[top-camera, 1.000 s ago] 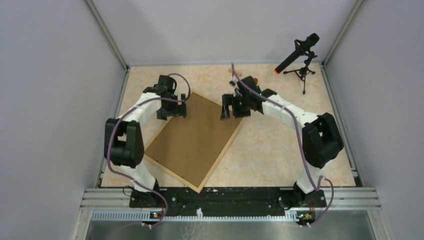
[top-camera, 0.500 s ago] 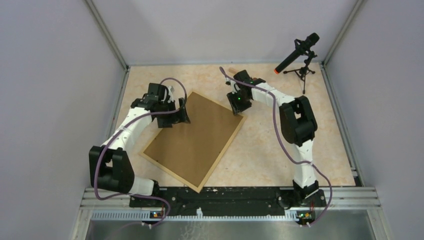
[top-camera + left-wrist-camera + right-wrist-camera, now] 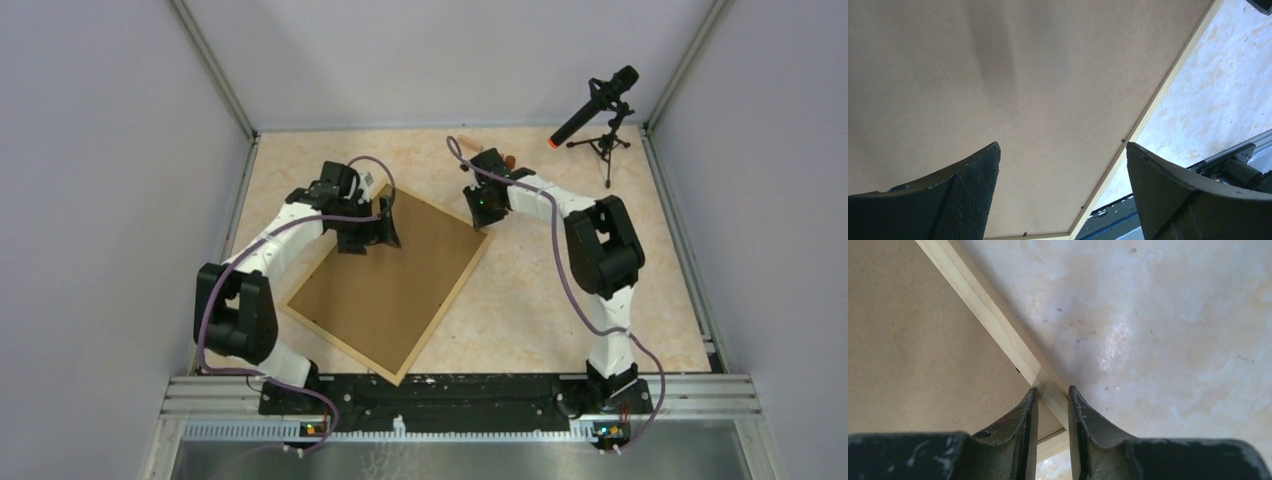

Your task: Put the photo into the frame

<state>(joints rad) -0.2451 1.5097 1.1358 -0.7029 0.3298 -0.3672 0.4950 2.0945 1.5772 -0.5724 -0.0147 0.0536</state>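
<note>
The frame (image 3: 390, 285) lies back up on the table, a brown board inside narrow pale rails, turned at an angle. My left gripper (image 3: 385, 235) hovers over its far part, jaws wide open, with brown board (image 3: 1023, 75) and a pale rail (image 3: 1168, 85) between the fingers (image 3: 973, 185). My right gripper (image 3: 483, 215) sits at the frame's far right corner. There its fingers (image 3: 1023, 420) straddle the pale rail (image 3: 988, 315), one pressed on the board side and one on the outer side. The photo is out of view.
A black telescope on a small tripod (image 3: 600, 110) stands at the back right. A small orange-brown object (image 3: 510, 160) peeks out behind the right arm. Grey walls close in the marbled table (image 3: 560, 290) on three sides. The arms' mounting rail (image 3: 450, 390) runs along the near edge.
The right gripper's jaws have closed in around the rail at the frame's far right corner. The left gripper has shifted right over the brown board, still wide open.
</note>
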